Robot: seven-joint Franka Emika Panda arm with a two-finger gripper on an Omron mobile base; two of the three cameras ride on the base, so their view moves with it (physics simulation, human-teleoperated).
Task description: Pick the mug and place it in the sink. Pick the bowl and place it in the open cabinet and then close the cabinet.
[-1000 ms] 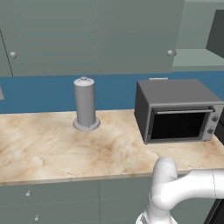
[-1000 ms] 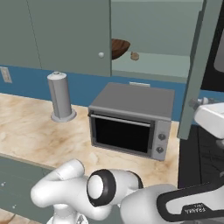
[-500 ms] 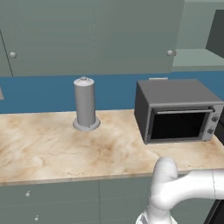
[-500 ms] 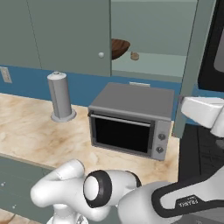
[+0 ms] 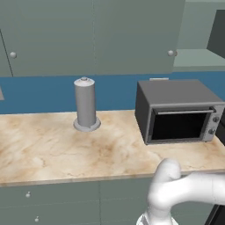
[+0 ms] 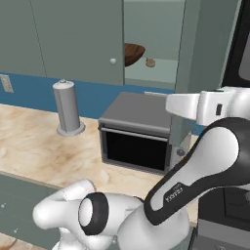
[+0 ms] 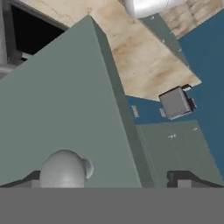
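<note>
The marbled counter (image 5: 48, 149) carries a grey canister (image 5: 85, 104) toward the far edge and a microwave (image 5: 178, 112) to its right. The cabinet (image 6: 151, 73) shelf, above, holds the bowl (image 6: 133, 52).

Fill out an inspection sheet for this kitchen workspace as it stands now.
Surface: marbled beige counter.
Job's things: wooden bowl on the shelf inside the cabinet; cabinet door open.
Clutter: grey cylinder on a round base; dark grey microwave, door shut.
Grippers: gripper at the open door's edge, jaws open, pale knob close by one fingertip.
Cables: nothing seen.
Surroundings: blue backsplash, grey-green wall cabinets.
</note>
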